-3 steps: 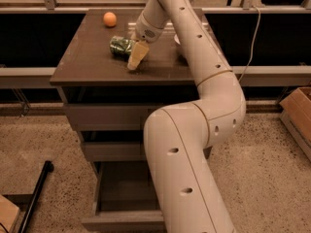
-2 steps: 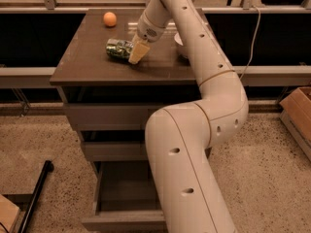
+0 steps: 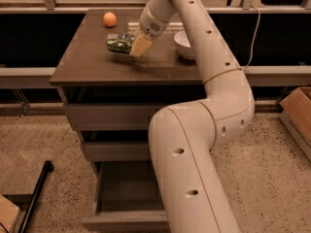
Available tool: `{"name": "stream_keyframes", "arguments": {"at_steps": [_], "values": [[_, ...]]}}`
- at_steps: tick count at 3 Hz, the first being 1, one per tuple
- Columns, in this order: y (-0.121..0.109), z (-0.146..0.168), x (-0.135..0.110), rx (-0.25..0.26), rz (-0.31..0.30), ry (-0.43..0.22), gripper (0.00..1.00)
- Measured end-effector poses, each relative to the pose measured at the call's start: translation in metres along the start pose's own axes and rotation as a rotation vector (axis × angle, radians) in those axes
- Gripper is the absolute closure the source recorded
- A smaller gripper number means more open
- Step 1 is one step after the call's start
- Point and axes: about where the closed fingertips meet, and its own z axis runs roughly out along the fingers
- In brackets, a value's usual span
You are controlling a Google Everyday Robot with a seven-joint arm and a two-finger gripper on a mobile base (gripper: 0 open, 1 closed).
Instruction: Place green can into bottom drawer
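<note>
Early days: the gripper (image 3: 137,46) has the green can (image 3: 119,42) clamped on its side, just off the cabinet top (image 3: 87,62), and the bottom drawer (image 3: 124,221) sits open, so carrying down and dropping in are both left.

We note an orange ball (image 3: 110,19) at the upper left of the frame, on the far part of the dark brown cabinet top (image 3: 87,64). A white bowl (image 3: 184,44) stands on the same top, right of centre. The gripper (image 3: 137,44) is at upper centre, between ball and bowl, low over the top. Below the top we see two grey-brown drawer fronts (image 3: 109,116), one above the other. A black pole (image 3: 36,191) lies on the speckled floor (image 3: 43,135) at lower left. A cardboard box (image 3: 296,114) sits at the right edge.
</note>
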Motion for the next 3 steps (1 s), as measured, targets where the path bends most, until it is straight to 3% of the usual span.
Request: {"name": "stream_keyframes", "arguments": {"at_steps": [1, 2, 3], "values": [[0.004, -0.031, -0.013, 0.020, -0.074, -0.013, 1.00], [0.009, -0.062, -0.035, 0.045, -0.205, 0.024, 1.00], [0.009, -0.061, -0.035, 0.046, -0.205, 0.023, 1.00]]}}
